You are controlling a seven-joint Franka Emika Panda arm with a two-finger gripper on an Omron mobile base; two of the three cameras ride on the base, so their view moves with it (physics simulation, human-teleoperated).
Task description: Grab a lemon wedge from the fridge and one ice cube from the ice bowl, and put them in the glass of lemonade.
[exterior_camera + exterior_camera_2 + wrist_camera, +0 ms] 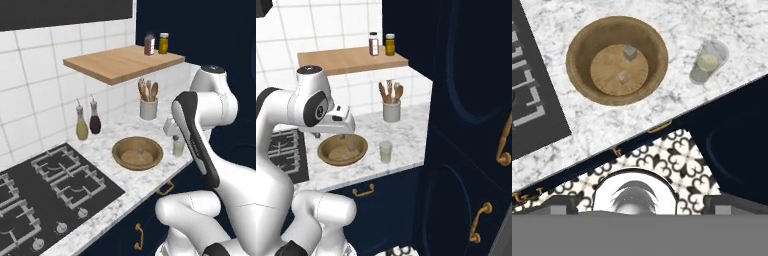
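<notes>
The end effector (342, 134) hangs above the ice bowl (582, 65); its finger spread cannot be told. Below, two ice cubes (629, 52) show, and the arm partly hides the glass of lemonade (178, 146).

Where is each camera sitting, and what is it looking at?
Left base view: behind the arm to its left, looking forward and down at the ice bowl, the hob and the wooden shelf; the white arm rises at the right.
Right base view: behind the arm to its right, facing the ice bowl, the glass of lemonade and navy cabinets; the arm rises at the left.
Hand view: on the hand, looking straight down at the ice bowl holding two ice cubes, and the glass of lemonade.
Every view shares the bowl.
</notes>
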